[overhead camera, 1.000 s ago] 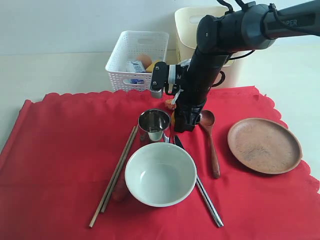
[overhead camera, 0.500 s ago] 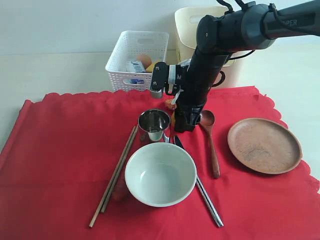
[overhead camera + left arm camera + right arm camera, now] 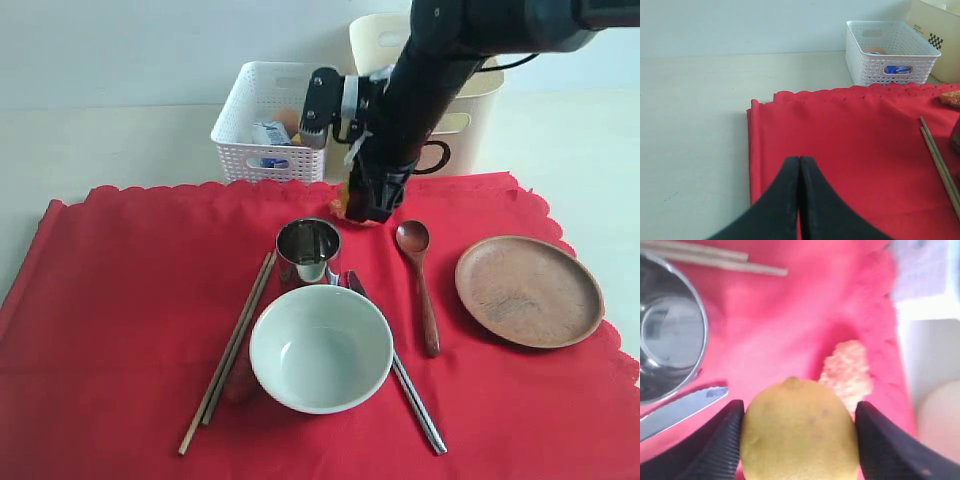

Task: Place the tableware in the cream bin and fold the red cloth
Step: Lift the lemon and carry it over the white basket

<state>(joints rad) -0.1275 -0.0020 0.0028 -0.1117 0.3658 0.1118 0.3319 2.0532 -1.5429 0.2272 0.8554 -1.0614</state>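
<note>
The red cloth (image 3: 130, 300) lies spread on the table. On it sit the pale bowl (image 3: 320, 347), steel cup (image 3: 308, 247), two chopsticks (image 3: 232, 345), dark wooden spoon (image 3: 420, 285), knife (image 3: 412, 388) and brown plate (image 3: 528, 290). The cream bin (image 3: 470, 110) stands at the back right. My right gripper (image 3: 365, 205) hangs above the cloth behind the cup, its jaws shut on a yellow lemon (image 3: 799, 432). In the left wrist view my left gripper (image 3: 800, 159) is shut and empty over the cloth's (image 3: 850, 145) left edge. It does not show in the exterior view.
A white lattice basket (image 3: 270, 125) holding food items stands behind the cloth, left of the cream bin. A pale crumbly lump (image 3: 847, 372) lies on the cloth below the held lemon. Bare table (image 3: 695, 125) lies left of the cloth.
My right arm has risen from the cloth beside the cup and spoon and shifted slightly back, carrying the lemon. The tableware has not moved.
</note>
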